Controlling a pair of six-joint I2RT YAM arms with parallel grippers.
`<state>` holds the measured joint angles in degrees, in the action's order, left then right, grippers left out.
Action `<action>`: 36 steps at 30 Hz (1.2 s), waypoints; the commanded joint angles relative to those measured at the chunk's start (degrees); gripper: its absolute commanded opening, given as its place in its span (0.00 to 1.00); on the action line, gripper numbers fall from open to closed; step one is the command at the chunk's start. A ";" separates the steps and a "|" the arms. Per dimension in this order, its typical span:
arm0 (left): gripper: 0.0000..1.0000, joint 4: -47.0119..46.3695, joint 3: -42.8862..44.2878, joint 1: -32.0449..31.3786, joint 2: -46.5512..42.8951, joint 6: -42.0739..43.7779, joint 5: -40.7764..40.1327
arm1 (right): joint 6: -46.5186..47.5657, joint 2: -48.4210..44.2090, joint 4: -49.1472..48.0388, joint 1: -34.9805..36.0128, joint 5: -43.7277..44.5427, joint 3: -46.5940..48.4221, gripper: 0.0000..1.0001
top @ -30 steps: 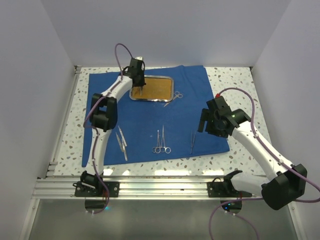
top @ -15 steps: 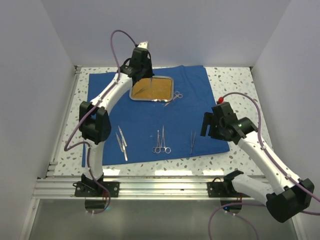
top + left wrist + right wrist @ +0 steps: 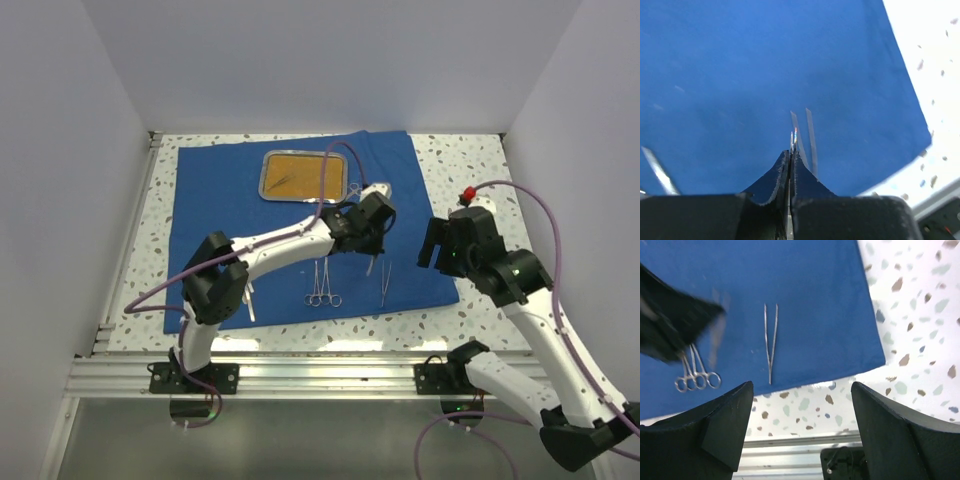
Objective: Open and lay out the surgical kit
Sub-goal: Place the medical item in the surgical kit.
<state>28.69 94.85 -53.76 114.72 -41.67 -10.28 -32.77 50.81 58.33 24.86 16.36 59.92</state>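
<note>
Pinch of left gripper (image 3: 791, 155) on thin silvery instrument (image 3: 792, 137). Best lowered flat onto royal-blue cloth wrap (image 3: 220, 200), nine o'clock of thin steel tweezers (image 3: 771, 340).

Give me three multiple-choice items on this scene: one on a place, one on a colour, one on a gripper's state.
1. The tray sits: A on the far part of the cloth; B off the cloth; C in a gripper.
2. The cloth is: A green; B blue; C white.
3. The left gripper is: A wide open; B shut on a thin instrument; C shut on the tray.
Answers: A, cloth surrounds the tray; B, plainly blue; B, a silvery tip pokes from its shut jaws.
</note>
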 commanded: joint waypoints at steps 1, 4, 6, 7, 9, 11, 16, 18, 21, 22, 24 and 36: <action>0.00 0.66 0.51 -2.92 -3.19 -5.96 -4.39 | 1.57 -1.68 3.28 0.10 5.17 6.17 0.84; 0.00 1.55 0.25 -5.47 -2.05 -8.86 -5.45 | 2.71 -2.29 4.60 0.10 5.35 7.23 0.84; 0.00 1.64 -0.63 -6.53 -1.43 -10.97 -5.62 | 2.80 -3.16 5.48 0.10 5.09 6.35 0.84; 0.00 1.90 -0.89 -7.23 -0.64 -11.67 -5.54 | 2.72 -4.21 5.74 0.19 4.91 5.91 0.84; 0.00 1.90 -1.16 -7.94 0.15 -13.26 -5.62 | 2.19 -5.36 6.54 0.19 4.03 4.77 0.84; 0.00 1.90 -1.42 -8.91 1.21 -14.40 -6.15 | 1.75 -7.03 7.41 0.19 3.42 3.98 0.84; 0.04 -0.38 -1.25 -9.70 3.23 -15.28 -6.50 | 2.54 -8.97 9.17 0.10 3.50 3.27 0.84; 0.12 -0.47 -0.55 -9.79 4.28 -15.37 -6.85 | 2.80 -9.06 9.61 0.10 3.85 3.45 0.84; 0.26 0.05 2.17 -9.79 5.69 -15.02 -7.38 | 2.98 -9.50 9.88 0.10 4.20 3.62 0.84; 0.31 0.40 3.23 -9.79 6.04 -13.63 -7.56 | 2.98 -9.41 9.79 0.10 4.21 3.54 0.84; 0.44 2.59 7.60 -9.79 7.27 -12.48 -8.35 | 2.89 -9.50 9.70 0.19 4.29 3.36 0.84; 0.58 3.22 18.09 10.04 3.94 12.30 -5.98 | 2.10 -7.66 6.19 0.10 3.77 2.04 0.84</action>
<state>32.88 111.98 -52.95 122.06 -38.74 -16.23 -30.79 42.02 66.72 24.86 19.99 62.33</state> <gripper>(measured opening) 0.583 0.837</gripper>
